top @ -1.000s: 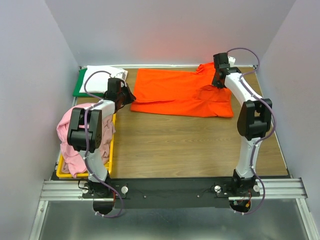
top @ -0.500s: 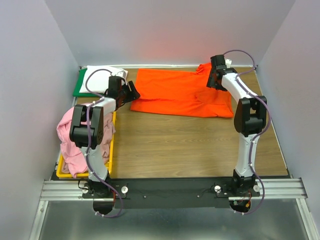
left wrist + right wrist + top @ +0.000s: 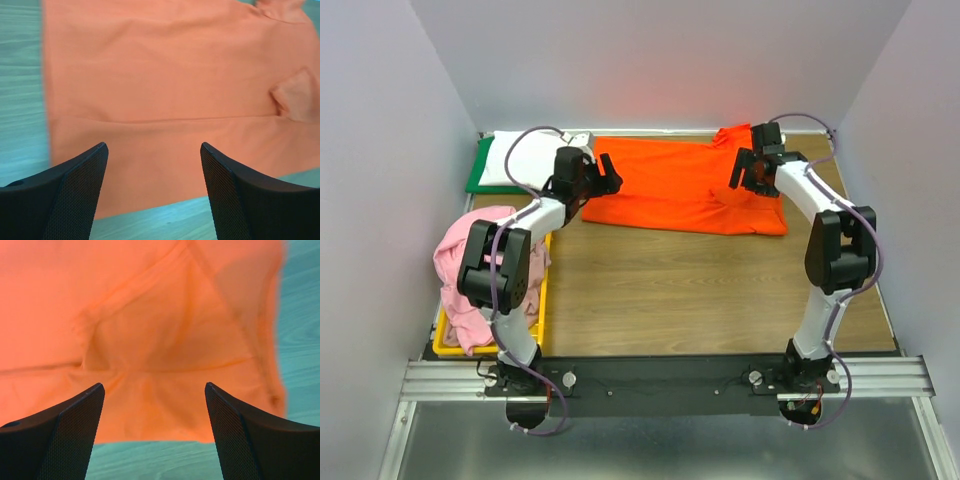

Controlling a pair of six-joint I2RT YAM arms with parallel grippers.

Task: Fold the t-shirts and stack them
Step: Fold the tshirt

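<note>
We see the orange t-shirt (image 3: 680, 185) lying flat and partly folded on the table (image 3: 670, 290). The left gripper (image 3: 152, 150) hovers over its left end, fingers spread and empty. The right gripper (image 3: 152, 390) is over its right end by the sleeve, also spread and empty. Left of the orange shirt, a white t-shirt (image 3: 520, 158) sits on a folded green t-shirt. Nearer the arm bases, pink t-shirts (image 3: 460, 265) heap in the yellow bin (image 3: 543, 295).
</note>
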